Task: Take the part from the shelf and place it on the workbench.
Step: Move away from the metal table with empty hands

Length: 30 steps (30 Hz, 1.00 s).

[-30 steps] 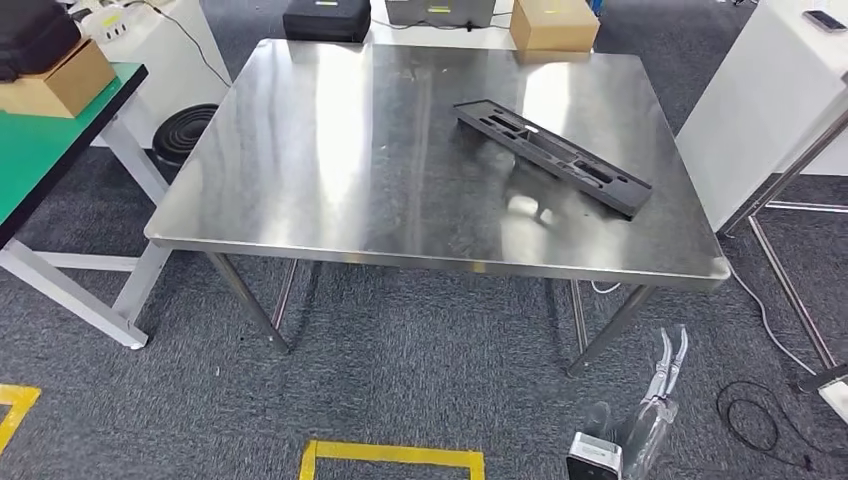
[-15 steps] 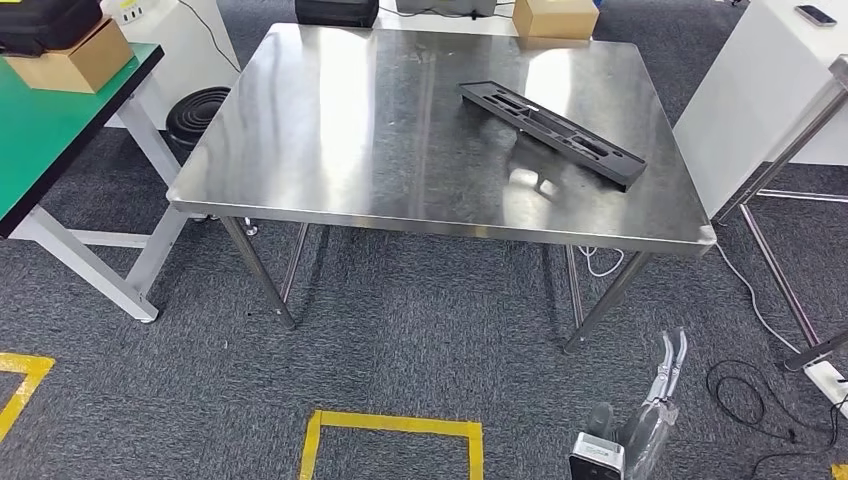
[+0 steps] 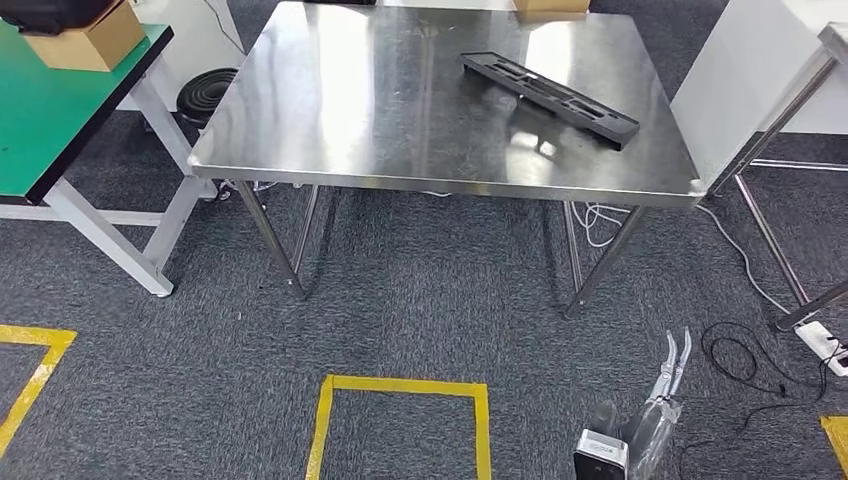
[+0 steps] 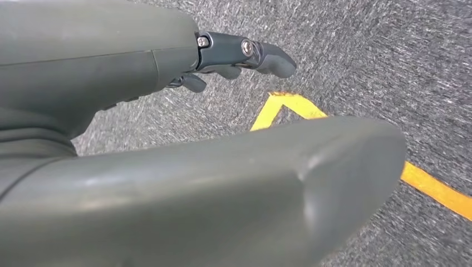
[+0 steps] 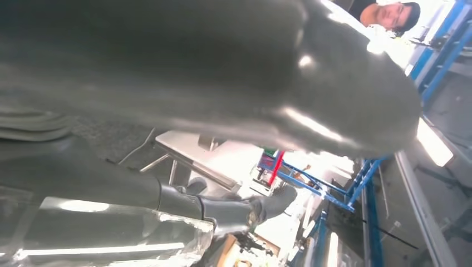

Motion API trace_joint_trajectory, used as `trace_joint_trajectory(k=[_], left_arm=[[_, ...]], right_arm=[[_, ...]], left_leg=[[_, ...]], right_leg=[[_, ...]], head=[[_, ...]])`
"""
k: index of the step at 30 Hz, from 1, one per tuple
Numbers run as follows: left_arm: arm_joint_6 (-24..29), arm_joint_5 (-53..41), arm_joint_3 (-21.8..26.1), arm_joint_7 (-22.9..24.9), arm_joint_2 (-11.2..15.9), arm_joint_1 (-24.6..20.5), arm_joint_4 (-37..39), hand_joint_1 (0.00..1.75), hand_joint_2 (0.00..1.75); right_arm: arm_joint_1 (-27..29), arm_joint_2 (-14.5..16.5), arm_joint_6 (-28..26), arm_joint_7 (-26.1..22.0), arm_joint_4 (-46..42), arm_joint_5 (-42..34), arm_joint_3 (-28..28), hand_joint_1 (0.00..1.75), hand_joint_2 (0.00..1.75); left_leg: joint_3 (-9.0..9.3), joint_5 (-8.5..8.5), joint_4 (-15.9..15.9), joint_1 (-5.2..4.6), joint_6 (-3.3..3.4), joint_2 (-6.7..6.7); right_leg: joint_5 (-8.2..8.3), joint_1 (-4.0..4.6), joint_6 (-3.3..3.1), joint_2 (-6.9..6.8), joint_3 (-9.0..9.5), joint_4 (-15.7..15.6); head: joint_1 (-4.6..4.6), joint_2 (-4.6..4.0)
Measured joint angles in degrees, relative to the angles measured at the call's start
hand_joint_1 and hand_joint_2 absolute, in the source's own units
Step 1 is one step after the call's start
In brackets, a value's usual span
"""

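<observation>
On the workbench: the long black moulded plastic part (image 3: 549,86) lies flat on the shiny stainless steel workbench (image 3: 380,110), towards 1 o'clock on its top, running slantwise from the far middle to the right edge.
Left hand: the grey left hand (image 4: 167,128) hangs over the carpet, thumb and dark fingers (image 4: 245,53) apart, nothing in it.
Right hand: the right hand (image 3: 655,400) hangs low at 5 o'clock in the head view, fingers pointing up; in the blurred right wrist view it seems to hold nothing, fingers loosely spread.
Floor between: grey carpet with a yellow tape rectangle (image 3: 402,420) at 6 o'clock, before the bench legs.
At 10 o'clock: a green-topped white-framed table (image 3: 50,120) carrying a brown cardboard box (image 3: 88,40).
At 3 o'clock: a white cabinet (image 3: 745,70), steel frame legs (image 3: 780,250) and black cables (image 3: 740,360) on the carpet.
Background: a person (image 5: 389,14) near blue racking (image 5: 356,178).
</observation>
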Motion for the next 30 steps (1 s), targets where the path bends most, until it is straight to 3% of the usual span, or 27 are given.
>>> trace_joint_trajectory(k=[1,2,4,6,7,8,9,10,11,13,14,16,17,19,21,22,23,24,26,28,29,30], left_arm=[[-0.01,-0.01,0.00,0.00,0.07,0.10,0.01,0.00,0.00],[-0.01,-0.03,0.00,0.01,0.15,0.23,0.03,0.00,0.00],[-0.01,-0.07,0.01,0.02,0.25,0.56,0.09,0.00,0.00],[-0.06,-0.13,0.01,0.01,0.25,0.70,0.15,0.00,0.00],[-0.10,-0.20,0.01,0.01,0.26,0.72,0.16,0.00,0.00],[-0.15,-0.31,0.00,0.00,0.27,0.71,0.17,0.00,0.00],[-0.20,-0.39,0.00,0.00,0.29,0.70,0.17,0.00,0.00],[-0.27,-0.49,-0.01,0.00,0.31,0.69,0.17,0.00,0.00],[-0.35,-0.55,-0.02,0.00,0.33,0.64,0.17,0.00,0.00],[-0.48,-0.62,-0.04,-0.01,0.39,0.49,0.16,0.00,0.00],[-0.51,-0.64,-0.04,-0.01,0.40,0.42,0.16,0.00,0.00],[-0.54,-0.67,-0.04,0.00,0.39,0.38,0.19,0.00,0.00],[-0.56,-0.68,-0.04,0.00,0.35,0.36,0.20,0.00,0.00],[-0.62,-0.68,-0.04,-0.01,0.27,0.26,0.24,0.00,0.00],[-0.66,-0.68,-0.05,-0.02,0.27,0.19,0.23,0.00,0.00],[-0.66,-0.68,-0.06,-0.02,0.28,0.18,0.23,0.00,0.00],[-0.68,-0.68,-0.07,-0.02,0.28,0.17,0.23,0.00,0.00],[-0.73,-0.68,-0.07,-0.02,0.27,0.17,0.24,0.00,0.00],[-0.83,-0.68,-0.07,-0.02,0.21,0.16,0.25,0.00,0.00],[-0.87,-0.68,-0.08,-0.03,0.17,0.15,0.26,0.00,0.00],[-0.86,-0.68,-0.09,-0.04,0.17,0.14,0.26,0.00,0.00],[-0.86,-0.68,-0.09,-0.05,0.17,0.17,0.26,0.00,0.00]], right_arm=[[0.07,-0.05,0.00,0.01,0.11,-0.17,-0.04,0.00,0.00],[0.16,-0.09,0.00,0.01,0.21,-0.37,-0.08,0.00,0.00],[0.24,-0.14,0.00,0.02,0.37,-0.66,-0.14,0.00,0.00],[0.28,-0.15,0.00,0.01,0.48,-0.75,-0.20,0.00,0.00],[0.29,-0.15,0.00,0.01,0.57,-0.77,-0.24,0.00,0.00],[0.32,-0.16,0.00,0.01,0.66,-0.78,-0.29,0.00,0.00],[0.35,-0.16,0.00,0.01,0.73,-0.79,-0.34,0.00,0.00],[0.36,-0.17,0.00,0.01,0.76,-0.79,-0.38,0.00,0.00],[0.38,-0.16,0.00,0.01,0.76,-0.78,-0.43,0.00,0.00],[0.36,-0.15,0.00,0.01,0.75,-0.76,-0.53,0.00,0.00],[0.36,-0.15,0.00,0.01,0.75,-0.75,-0.57,0.00,0.00],[0.38,-0.16,0.00,0.01,0.75,-0.77,-0.65,0.00,0.00],[0.42,-0.18,0.00,0.01,0.75,-0.80,-0.68,0.00,0.00],[0.46,-0.23,0.00,0.01,0.75,-0.90,-0.73,0.00,0.00],[0.50,-0.34,0.00,0.01,0.75,-1.03,-0.78,0.00,0.00],[0.53,-0.41,0.00,0.01,0.76,-1.07,-0.81,0.00,0.00],[0.57,-0.48,0.00,0.01,0.76,-1.10,-0.85,0.00,0.00],[0.59,-0.52,0.00,0.01,0.77,-1.11,-0.90,0.00,0.00],[0.61,-0.55,0.00,0.01,0.77,-1.11,-1.01,0.00,0.00],[0.54,-0.55,0.00,0.01,0.77,-1.11,-1.06,0.00,0.00],[0.54,-0.54,0.00,0.00,0.78,-1.10,-1.08,0.00,0.00],[0.58,-0.56,0.00,0.00,0.79,-1.10,-1.09,0.00,0.00]], left_leg=[[-0.20,0.22,-0.04,0.22,-0.27,-0.07],[-0.53,-0.69,0.48,0.46,-0.58,-0.16],[-1.66,-6.09,4.54,1.00,-1.38,-0.36],[-2.98,-11.95,12.08,1.36,-2.13,-0.43],[-3.15,-12.92,15.32,1.54,-2.41,-0.45],[-2.61,-12.48,17.06,1.72,-2.62,-0.44],[-1.11,-11.10,16.80,1.91,-2.75,-0.44],[1.39,-9.63,14.44,2.09,-2.79,-0.44],[4.30,-9.34,10.89,2.21,-2.77,-0.53],[8.70,-10.52,4.23,2.05,-2.50,-0.81],[9.42,-11.35,2.60,1.83,-2.27,-0.93],[9.09,-10.79,1.53,1.54,-1.19,-0.82],[8.67,-10.14,1.09,1.50,-0.51,-0.66],[7.32,-8.57,0.30,1.55,0.73,-0.30],[5.54,-7.14,0.29,1.33,1.18,-0.16],[4.52,-6.34,0.32,1.27,1.19,-0.09],[3.57,-5.53,0.37,1.23,1.11,-0.01],[2.55,-4.66,0.43,1.21,0.94,0.05],[0.83,-3.03,0.61,1.20,0.42,0.07],[-0.39,-1.57,0.78,1.03,-0.30,0.01],[-0.65,-0.80,0.69,0.98,-0.65,0.01],[-0.77,-0.02,0.44,0.99,-1.01,0.01]], right_leg=[[0.51,-0.31,-0.40,-0.08,-0.49,0.19],[1.09,-0.55,-0.85,-0.18,-0.87,0.25],[2.38,-0.90,-1.88,-0.45,-1.82,0.27],[3.65,-0.71,-2.34,-0.59,-3.21,0.40],[4.24,-0.66,-2.25,-0.64,-3.98,0.62],[4.73,-0.68,-2.08,-0.67,-4.84,0.98],[5.13,-0.73,-1.89,-0.66,-5.76,1.54],[5.40,-0.81,-1.69,-0.62,-6.65,2.22],[5.61,-0.86,-1.45,-0.58,-7.54,2.88],[6.12,-0.69,-0.73,-0.59,-8.78,3.79],[6.44,-0.62,-0.25,-0.64,-9.14,3.93],[7.11,-0.55,0.74,-0.70,-9.58,4.00],[6.69,-0.57,0.94,-0.64,-10.04,4.44],[3.19,-0.52,0.59,-0.45,-11.73,7.91],[-1.72,-0.68,0.12,-0.28,-13.89,14.41],[-2.93,-0.80,0.35,-0.25,-14.47,17.54],[-2.81,-0.89,0.90,-0.22,-14.27,19.44],[-1.61,-0.97,1.61,-0.21,-13.20,19.70],[1.08,-1.21,2.51,-0.21,-8.18,14.31],[0.53,-0.97,2.10,-0.14,-2.21,5.37],[-0.19,-0.75,1.62,-0.08,-0.66,2.41],[-0.51,-0.45,1.13,-0.02,-0.30,1.00]], head=[[-0.11,0.00],[-0.12,0.00],[-0.25,0.00],[-0.36,0.00],[-0.35,0.00],[-0.37,0.00],[-0.37,0.00],[-0.40,0.00],[-0.41,0.00],[-0.39,0.00],[-0.40,0.00],[-0.36,0.00],[-0.36,0.00],[-0.14,0.00],[0.07,0.00],[0.10,0.00],[0.12,0.00],[0.15,0.00],[0.18,0.00],[0.08,0.00],[0.00,0.00],[-0.12,0.00]])
